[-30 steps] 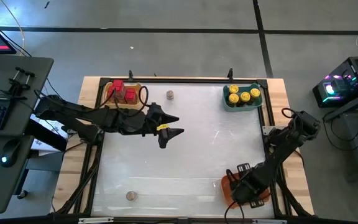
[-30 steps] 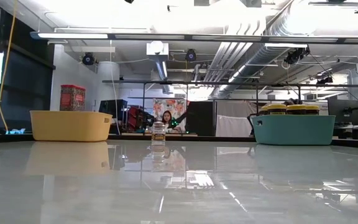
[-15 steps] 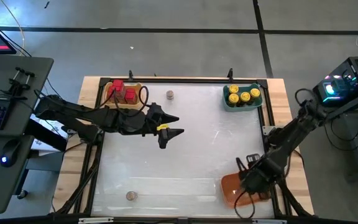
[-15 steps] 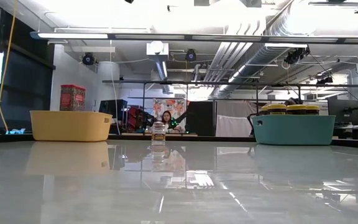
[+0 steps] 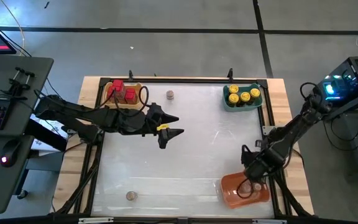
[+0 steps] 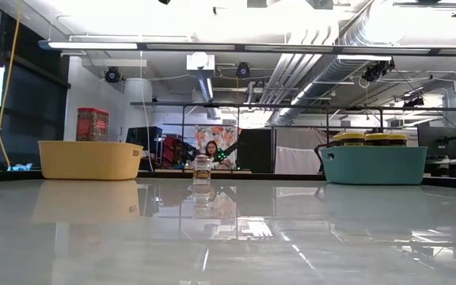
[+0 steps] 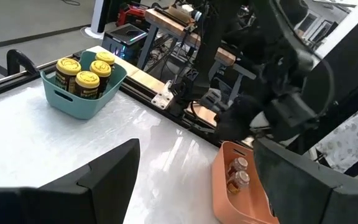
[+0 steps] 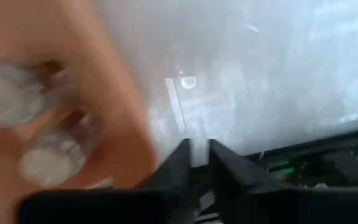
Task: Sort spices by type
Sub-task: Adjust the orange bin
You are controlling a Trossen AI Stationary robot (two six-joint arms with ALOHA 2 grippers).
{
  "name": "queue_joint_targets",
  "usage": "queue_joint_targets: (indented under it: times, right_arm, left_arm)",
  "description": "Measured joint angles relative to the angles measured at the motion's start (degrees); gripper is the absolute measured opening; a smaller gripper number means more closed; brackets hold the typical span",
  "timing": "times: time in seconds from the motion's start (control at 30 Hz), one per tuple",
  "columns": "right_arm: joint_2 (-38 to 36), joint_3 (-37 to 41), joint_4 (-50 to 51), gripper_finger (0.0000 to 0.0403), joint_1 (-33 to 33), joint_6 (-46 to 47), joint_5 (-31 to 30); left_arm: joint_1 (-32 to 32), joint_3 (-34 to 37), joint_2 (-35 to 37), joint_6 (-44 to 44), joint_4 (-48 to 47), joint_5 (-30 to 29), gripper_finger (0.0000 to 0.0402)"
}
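Note:
My right gripper [image 5: 251, 177] points down, shut and holding nothing, just above the far side of the orange tray [image 5: 229, 193], in which two small grey-brown jars [image 7: 237, 174] stand. My left gripper [image 5: 170, 132] hangs open over the middle of the table, also holding nothing. Red boxy spices [image 5: 124, 92] sit in the yellow tray [image 5: 112, 99] at the far left. Yellow-lidded jars [image 5: 240, 94] sit in the teal tray [image 5: 229, 104] at the far right. One loose grey-brown jar [image 5: 169, 94] stands on its base near the far edge, another [image 5: 130, 196] near the front edge.
A raised black frame [image 5: 185, 79] borders the glossy white table. Between the trays the middle of the table is bare surface. A desk with keyboard and mouse [image 5: 5, 112] stands off the table's left side, and computer gear [image 5: 347, 84] stands off its right side.
My right gripper has risen out of the orange tray and drawn toward the table's far edge, rolling as it went. The jars in the tray, covered by the gripper before, now show. My left arm has kept still.

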State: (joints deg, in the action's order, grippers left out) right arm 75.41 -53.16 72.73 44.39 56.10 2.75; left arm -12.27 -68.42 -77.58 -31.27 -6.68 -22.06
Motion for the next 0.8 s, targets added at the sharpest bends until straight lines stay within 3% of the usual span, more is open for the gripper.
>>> queue_joint_targets:
  times: [0.07,0.47,0.8]
  right_arm:
    - [0.05,1.47,-0.15,0.0015,-0.76,2.3,-0.03]
    - [0.0,4.55,-9.5,0.0002,-3.04,0.54,2.05]
    - [0.01,5.39,-13.37,0.0001,-3.14,2.22,9.71]
  left_arm:
    - [0.0,0.0,0.0,0.0,0.01,0.0,0.0301]
    - [0.0,0.0,0.0,0.0,0.03,0.0,0.0301]
    - [0.0,0.0,0.0,-0.02,-0.16,0.02,0.0301]
